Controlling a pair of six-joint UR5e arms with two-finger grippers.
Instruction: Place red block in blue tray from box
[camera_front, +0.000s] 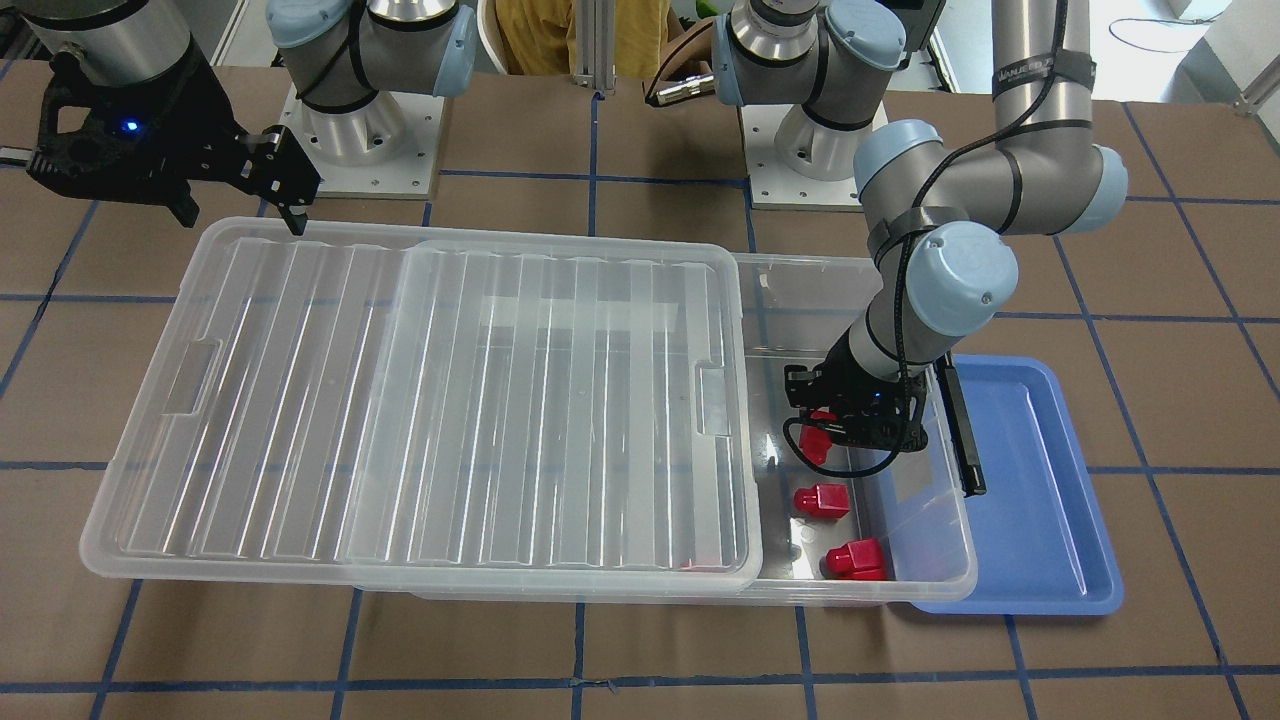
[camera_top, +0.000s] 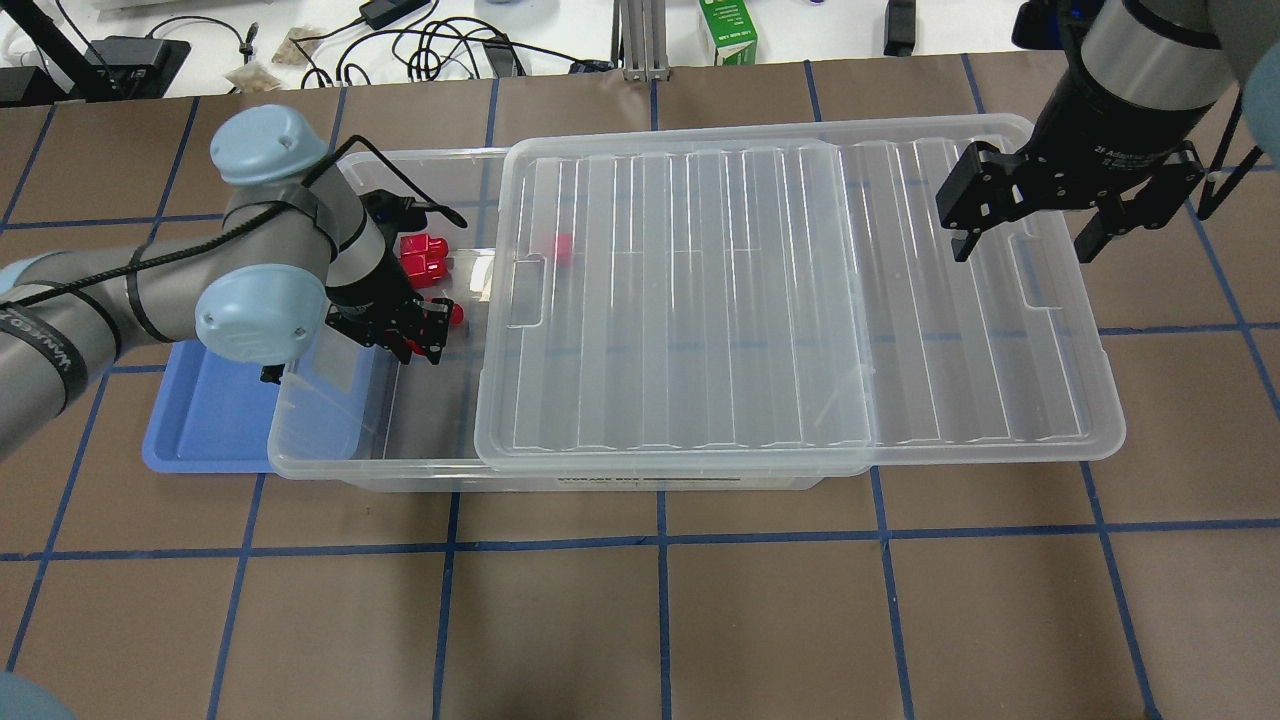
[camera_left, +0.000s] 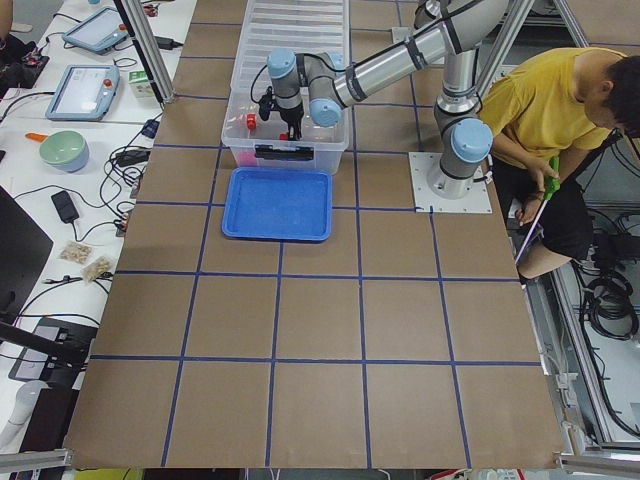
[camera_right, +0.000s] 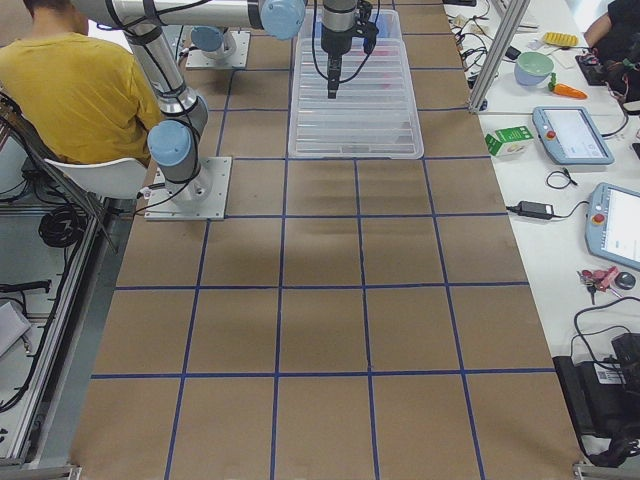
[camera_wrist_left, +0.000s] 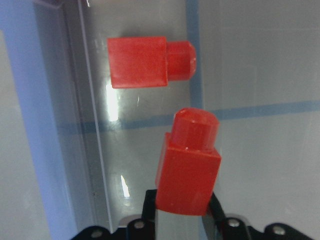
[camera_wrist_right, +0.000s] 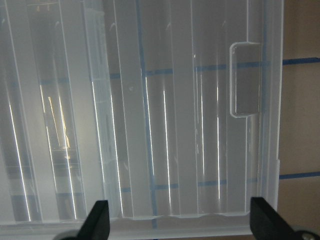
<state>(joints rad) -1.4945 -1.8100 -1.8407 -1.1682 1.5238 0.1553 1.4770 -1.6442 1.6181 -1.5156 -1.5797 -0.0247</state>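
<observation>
Red block | stud outward, long axis seemingly along left gripper pinching it | right gripper spread

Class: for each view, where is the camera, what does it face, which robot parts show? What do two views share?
Front-facing: across the table, facing the robot, steeply down; both arm bases at top.
Overhead: behind the robot, looking forward-down; left gripper in the box, right gripper above its lid.
Exterior left: table end by the blue tray; left arm near.
Exterior right: opposite end; right arm near.
Left wrist: down onto the gripped red block.
Right wrist: down onto lid; open fingertips.
Shared: front-facing and overhead both show box, blue tray, both arms.
</observation>
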